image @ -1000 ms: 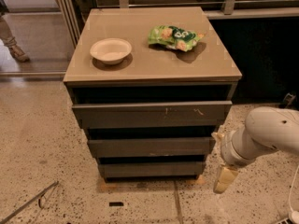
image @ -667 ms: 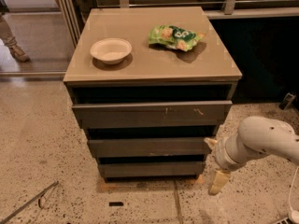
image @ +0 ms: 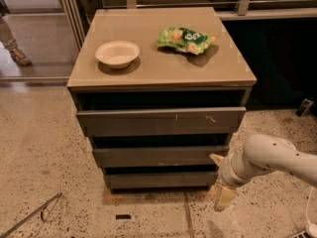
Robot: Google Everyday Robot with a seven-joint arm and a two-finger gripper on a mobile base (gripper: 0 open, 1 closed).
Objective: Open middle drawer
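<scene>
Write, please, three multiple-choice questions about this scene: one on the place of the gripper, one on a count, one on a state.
1. Where is the gripper?
A. over the top of the cabinet
B. low, by the right end of the middle drawer
C. left of the cabinet

2. How many drawer fronts has the cabinet?
A. two
B. three
C. four

3. How is the bowl on the cabinet?
A. upright and empty
B. upside down
C. full of fruit

Answers: 1 B, it hangs near the cabinet's lower right corner; 2 B, three fronts are stacked; 3 A, its bare inside faces up.
</scene>
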